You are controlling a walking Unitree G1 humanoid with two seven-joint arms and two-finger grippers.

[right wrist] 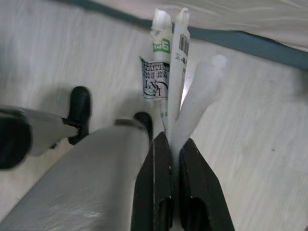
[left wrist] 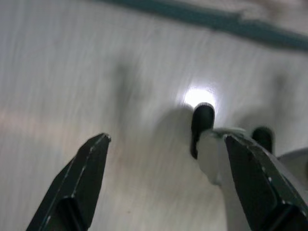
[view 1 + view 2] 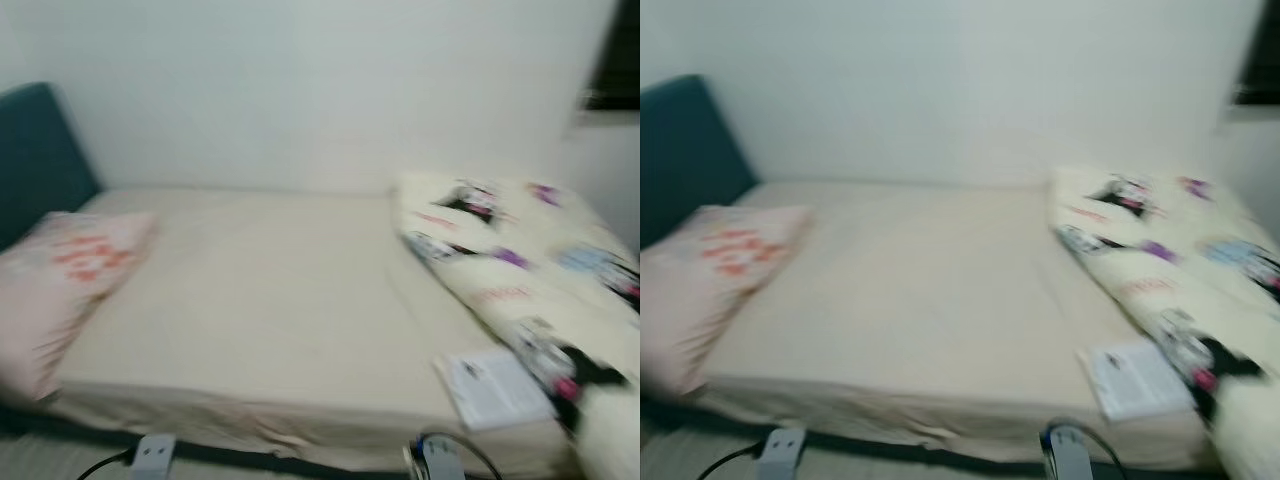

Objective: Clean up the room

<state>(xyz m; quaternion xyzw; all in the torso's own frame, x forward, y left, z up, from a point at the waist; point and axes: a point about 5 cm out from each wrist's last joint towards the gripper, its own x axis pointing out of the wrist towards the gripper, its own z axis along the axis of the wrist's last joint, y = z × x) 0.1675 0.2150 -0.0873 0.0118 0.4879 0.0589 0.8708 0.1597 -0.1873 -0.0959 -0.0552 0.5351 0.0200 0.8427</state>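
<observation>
White wall (image 3: 300,90) backs a bare bed (image 3: 270,300), blurred by motion: pink pillow (image 3: 60,280) at left, a booklet (image 3: 495,388) beside the patterned quilt (image 3: 540,270) at right. Over the floor (image 2: 57,72), the left gripper (image 2: 166,168) gapes empty; the right gripper (image 1: 174,149) pinches what looks like crumpled wrappers (image 1: 173,82).
</observation>
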